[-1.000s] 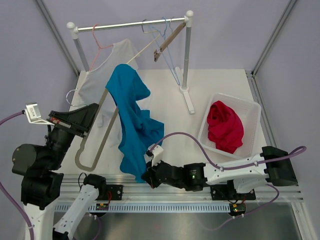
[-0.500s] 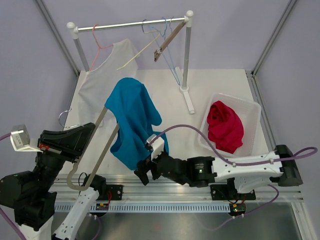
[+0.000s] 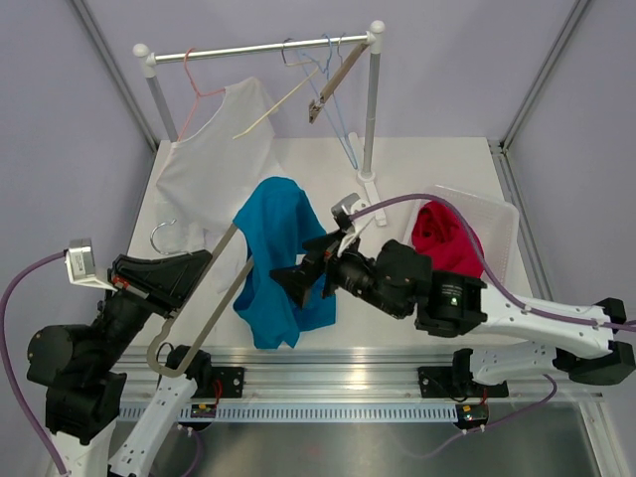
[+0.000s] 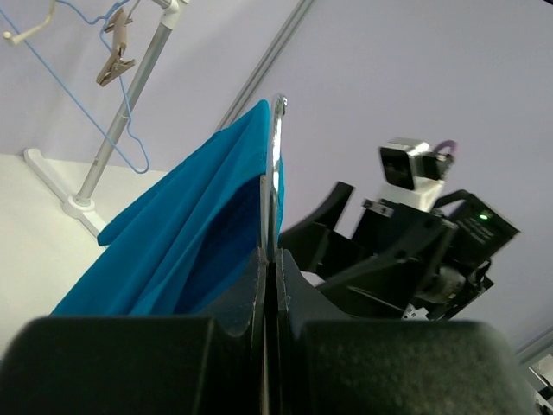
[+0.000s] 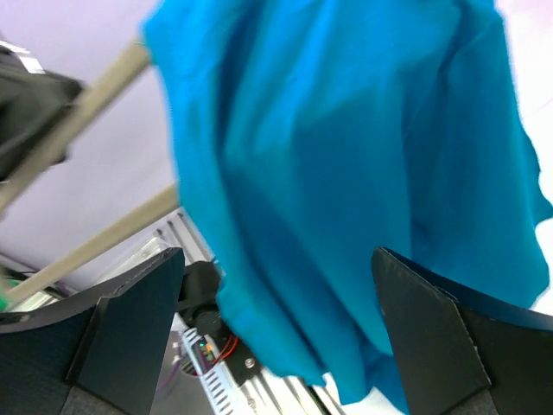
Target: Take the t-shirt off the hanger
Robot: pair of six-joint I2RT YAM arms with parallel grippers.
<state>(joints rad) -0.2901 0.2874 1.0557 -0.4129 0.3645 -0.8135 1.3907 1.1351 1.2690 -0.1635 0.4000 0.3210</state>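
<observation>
Two black grippers work near the front: the left gripper [image 4: 270, 264] has its jaws pressed together on the beige wooden hanger [image 3: 212, 324], holding it tilted above the white table [image 3: 318, 169], while the right gripper [image 5: 276, 252] has its jaws spread wide, gripping nothing, just in front of the teal t-shirt [image 3: 283, 238]. That t-shirt is draped over the hanger's far end. Farther back, a white basket [image 3: 497, 214] holds a red cloth [image 3: 437, 229], and a white garment [image 3: 204, 164] hangs from the metal rail [image 3: 258, 48].
</observation>
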